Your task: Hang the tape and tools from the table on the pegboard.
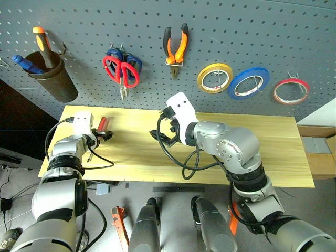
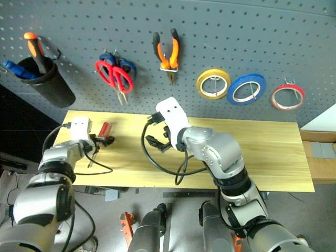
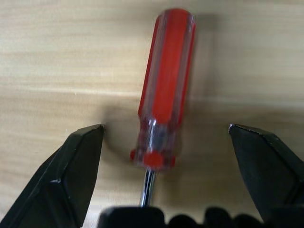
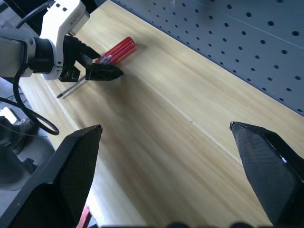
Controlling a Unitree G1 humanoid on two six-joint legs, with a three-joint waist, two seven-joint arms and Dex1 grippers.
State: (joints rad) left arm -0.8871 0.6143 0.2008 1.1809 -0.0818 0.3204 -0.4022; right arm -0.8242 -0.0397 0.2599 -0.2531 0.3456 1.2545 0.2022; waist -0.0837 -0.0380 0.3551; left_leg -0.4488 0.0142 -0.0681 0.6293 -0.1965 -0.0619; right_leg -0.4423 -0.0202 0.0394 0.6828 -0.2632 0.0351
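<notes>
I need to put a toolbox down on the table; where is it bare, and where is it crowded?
The table is bare from the right gripper to its right end, below the tape rolls on the pegboard. The left end is crowded: the open left gripper straddles the red-handled screwdriver, which lies flat there.

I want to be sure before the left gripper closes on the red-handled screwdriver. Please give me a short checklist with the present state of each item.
1. Left gripper open: ok, fingers stand wide apart.
2. Screwdriver between the fingers: ok, the handle's lower end lies in the gap, touching neither.
3. Screwdriver flat on the table: ok.
4. Right gripper out of the way: ok, open, over the table's middle, holding nothing.
5. Other items already on the pegboard: ok, red tape, red scissors, pliers hang there.
6. Free hook for the screwdriver: cannot tell.
</notes>
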